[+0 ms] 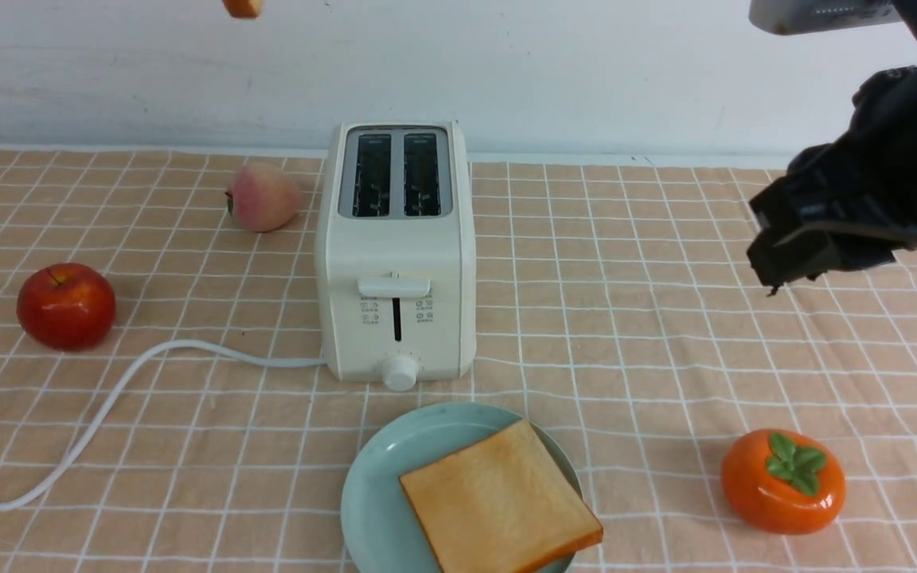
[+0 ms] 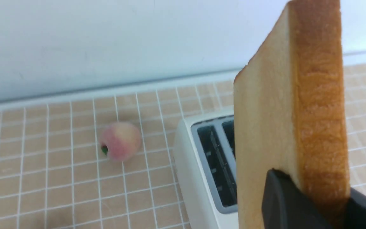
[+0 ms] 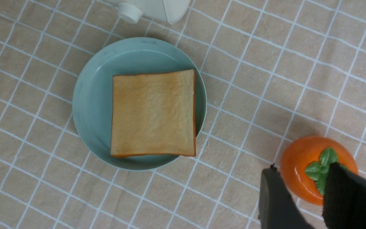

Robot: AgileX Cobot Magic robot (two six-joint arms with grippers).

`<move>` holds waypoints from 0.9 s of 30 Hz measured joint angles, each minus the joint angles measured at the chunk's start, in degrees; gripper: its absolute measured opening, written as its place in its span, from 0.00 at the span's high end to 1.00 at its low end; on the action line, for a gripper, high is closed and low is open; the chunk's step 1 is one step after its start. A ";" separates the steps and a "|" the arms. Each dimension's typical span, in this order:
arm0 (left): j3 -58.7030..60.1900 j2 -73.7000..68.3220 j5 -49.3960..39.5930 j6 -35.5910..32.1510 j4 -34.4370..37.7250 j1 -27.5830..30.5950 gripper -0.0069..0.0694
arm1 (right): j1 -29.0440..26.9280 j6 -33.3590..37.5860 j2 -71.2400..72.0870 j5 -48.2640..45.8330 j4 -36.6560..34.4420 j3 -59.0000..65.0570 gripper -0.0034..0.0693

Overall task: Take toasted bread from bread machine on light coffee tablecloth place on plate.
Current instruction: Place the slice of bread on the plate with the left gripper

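We are pinching toast (image 2: 297, 111) upright in our left gripper (image 2: 321, 194); the plate (image 1: 371, 493) is sitting at five o'clock. Our right gripper (image 3: 300, 173) is hanging open, empty.

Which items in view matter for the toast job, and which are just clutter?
Job: toaster, mint-green plate, toast slice lying on it, second toast slice gripped by the left fingers, checked tablecloth.
Lying about: red apple, peach, persimmon.
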State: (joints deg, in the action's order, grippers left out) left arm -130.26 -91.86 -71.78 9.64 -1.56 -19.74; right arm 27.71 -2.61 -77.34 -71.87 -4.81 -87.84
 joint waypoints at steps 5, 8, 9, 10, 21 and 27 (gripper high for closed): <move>18.71 12.47 -0.05 -6.25 13.18 0.00 0.81 | 0.00 0.07 0.00 0.00 0.11 0.00 0.63; 34.70 17.25 2.76 -11.87 25.64 0.00 0.81 | 0.00 0.07 0.00 0.00 0.11 0.00 0.62; 42.08 18.42 5.47 -14.62 31.43 0.00 0.81 | 0.00 0.07 0.00 0.00 0.11 0.00 0.62; 46.97 18.87 8.13 -16.68 35.22 0.00 0.81 | 0.00 0.07 0.00 0.00 0.11 0.00 0.62; 90.31 8.73 41.67 -53.11 93.92 0.00 0.81 | 0.00 0.11 0.00 0.00 0.12 1.36 0.62; 91.42 2.28 45.40 -59.12 98.86 0.00 0.81 | 0.00 0.11 0.00 0.00 0.12 1.69 0.62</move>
State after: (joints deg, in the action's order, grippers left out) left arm -38.84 -89.59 -26.38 -49.48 97.31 -19.74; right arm 27.71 -2.50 -77.34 -71.87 -4.68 -86.15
